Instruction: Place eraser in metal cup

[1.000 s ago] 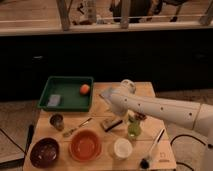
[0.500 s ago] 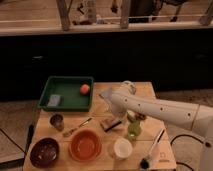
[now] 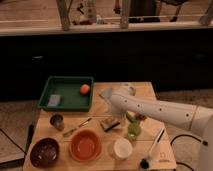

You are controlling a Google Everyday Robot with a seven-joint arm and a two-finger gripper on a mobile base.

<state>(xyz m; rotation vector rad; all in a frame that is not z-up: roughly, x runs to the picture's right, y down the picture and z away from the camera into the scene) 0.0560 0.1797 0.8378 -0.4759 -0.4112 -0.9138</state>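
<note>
A single view covers the scene. The camera sits above the table on its near side and faces forward and downward. It stands far enough off that the whole tabletop fills the lower half of the frame, with floor visible at either side. A dark wall and a railing occupy the upper half. The arm enters from the right edge. The gripper lies near mid-table, just right of the tray.
</note>
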